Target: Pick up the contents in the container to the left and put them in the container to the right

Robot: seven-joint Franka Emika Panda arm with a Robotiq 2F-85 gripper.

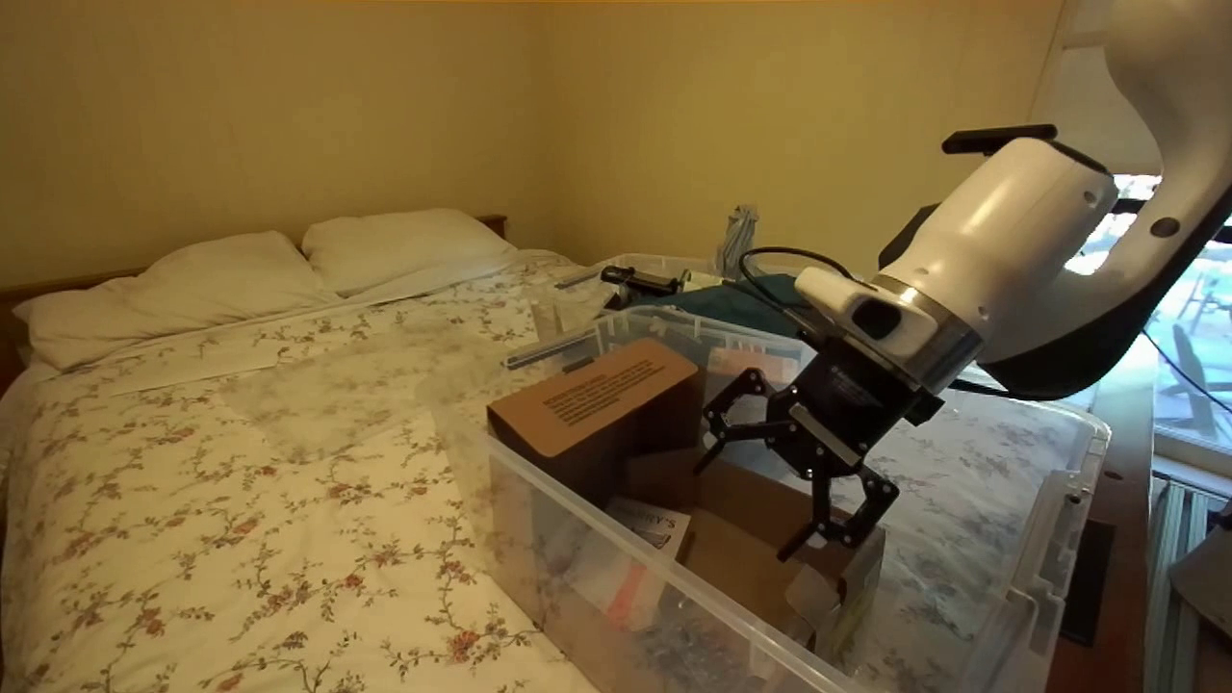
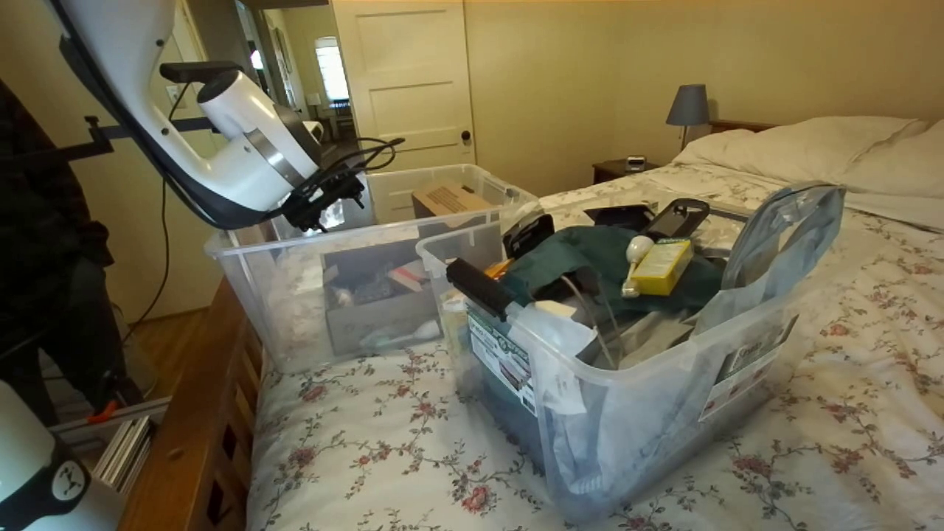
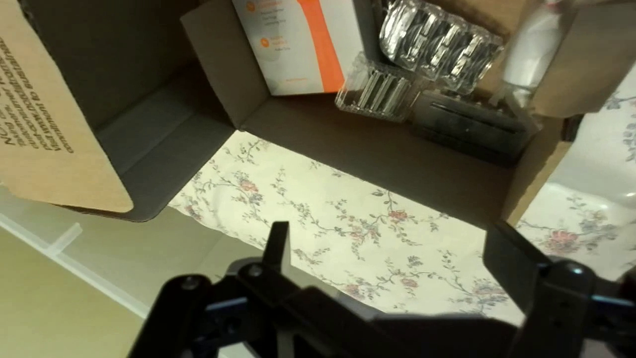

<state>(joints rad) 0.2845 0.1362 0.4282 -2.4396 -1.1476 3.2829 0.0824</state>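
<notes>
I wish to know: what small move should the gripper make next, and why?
I would probably shift the gripper toward the dark pack, upward in the wrist view, before lowering it. Its jaws stand apart and hold nothing; only the bedcover shows between them, while the pack lies off to one side in a cardboard box.

In both exterior views, your arm (image 1: 1011,241) slants down from upper corner, wrist (image 1: 934,322) tilted well off vertical. Your gripper (image 1: 743,510) hangs at wrist's end, aimed obliquely downward, jaws spread wide. In wrist view, its black fingers (image 3: 276,246) extend from bottom edge, well apart, inner faces toward each other. Robot's white lower body (image 2: 51,479) shows at frame's lower left.
</notes>
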